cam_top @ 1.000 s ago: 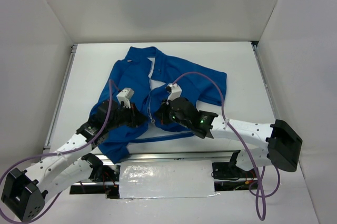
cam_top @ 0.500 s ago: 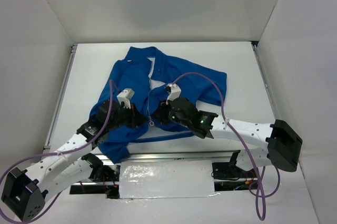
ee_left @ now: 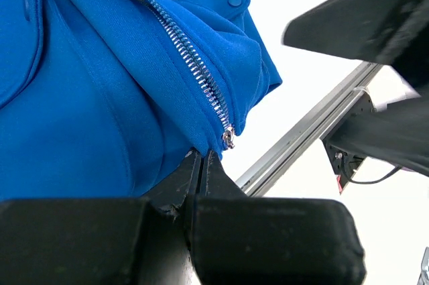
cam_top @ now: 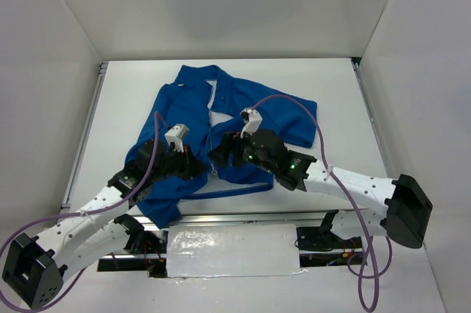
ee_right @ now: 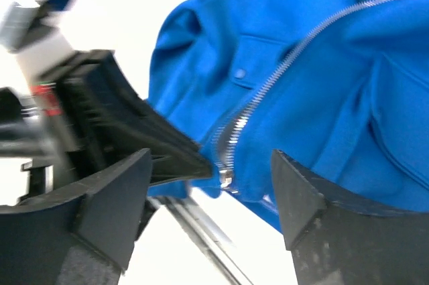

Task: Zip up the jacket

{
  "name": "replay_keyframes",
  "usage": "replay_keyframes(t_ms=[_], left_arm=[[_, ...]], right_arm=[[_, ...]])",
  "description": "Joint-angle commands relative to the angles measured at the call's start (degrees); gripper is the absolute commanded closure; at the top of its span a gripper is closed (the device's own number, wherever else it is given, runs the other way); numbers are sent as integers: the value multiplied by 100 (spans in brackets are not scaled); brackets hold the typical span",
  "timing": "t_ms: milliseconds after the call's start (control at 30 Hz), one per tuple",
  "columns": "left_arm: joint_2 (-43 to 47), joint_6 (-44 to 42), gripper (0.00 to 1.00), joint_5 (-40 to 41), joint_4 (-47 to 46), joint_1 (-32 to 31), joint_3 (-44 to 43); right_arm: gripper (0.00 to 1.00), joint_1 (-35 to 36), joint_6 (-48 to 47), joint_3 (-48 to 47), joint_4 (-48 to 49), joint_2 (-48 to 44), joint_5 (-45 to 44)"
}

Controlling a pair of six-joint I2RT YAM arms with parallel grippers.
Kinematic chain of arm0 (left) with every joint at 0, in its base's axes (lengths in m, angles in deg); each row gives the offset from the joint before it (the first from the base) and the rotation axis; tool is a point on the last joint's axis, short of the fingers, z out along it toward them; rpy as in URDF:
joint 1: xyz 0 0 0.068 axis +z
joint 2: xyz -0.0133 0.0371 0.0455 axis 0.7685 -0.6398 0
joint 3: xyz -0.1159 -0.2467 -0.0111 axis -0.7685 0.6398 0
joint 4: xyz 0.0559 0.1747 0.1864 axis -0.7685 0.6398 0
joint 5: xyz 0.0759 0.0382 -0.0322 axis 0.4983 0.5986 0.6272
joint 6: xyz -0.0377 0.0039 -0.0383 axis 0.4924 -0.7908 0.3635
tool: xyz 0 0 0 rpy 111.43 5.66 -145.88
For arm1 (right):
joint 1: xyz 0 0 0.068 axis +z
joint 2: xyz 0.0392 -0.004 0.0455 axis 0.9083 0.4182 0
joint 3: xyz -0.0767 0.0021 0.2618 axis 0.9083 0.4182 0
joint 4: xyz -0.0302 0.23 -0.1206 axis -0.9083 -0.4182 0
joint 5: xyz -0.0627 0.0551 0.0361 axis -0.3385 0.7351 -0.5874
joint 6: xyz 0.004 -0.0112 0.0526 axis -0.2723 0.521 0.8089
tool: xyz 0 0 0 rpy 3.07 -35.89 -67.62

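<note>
The left fingers (ee_left: 179,186) pinch the hem of the royal-blue fabric jacket (cam_top: 250,107) on the white tabletop (cam_top: 338,92), apparently anchoring it, while the spread right fingers (ee_right: 110,204) frame the silver zipper slider (ee_right: 226,176) just ahead, evidently to grip it.

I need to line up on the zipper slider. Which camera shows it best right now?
Left wrist: the slider is sharp at the zipper's lower end, just above the shut left end effector. Right wrist shows it blurred, before the open right end effector. Top external shows only a speck.
</note>
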Motion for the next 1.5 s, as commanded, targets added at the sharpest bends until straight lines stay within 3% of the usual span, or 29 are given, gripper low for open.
replay_keyframes(t_ms=[0,133,333,567,1100,1333,1467], left_arm=[[-40,-124,100,-161,-173,-25,-192],[-48,-133,100,-169,-173,-25,-201],[-57,-142,100,-205,-165,-25,-218],[-101,-151,100,-240,-173,-16,-236],[-66,-142,100,-292,-173,-25,-209],[-92,-142,100,-310,-341,-25,-209],[-84,-142,100,-284,-323,-16,-218]], right_arm=[[20,-29,-24,34,263,-332,372],[15,-37,134,755,895,-622,1013],[20,-20,424,1661,2161,-439,1955],[20,15,600,1961,3058,-34,1878],[20,33,380,1891,3665,757,1648],[23,94,407,1899,3973,810,1666],[30,103,433,1856,3894,819,1675]])
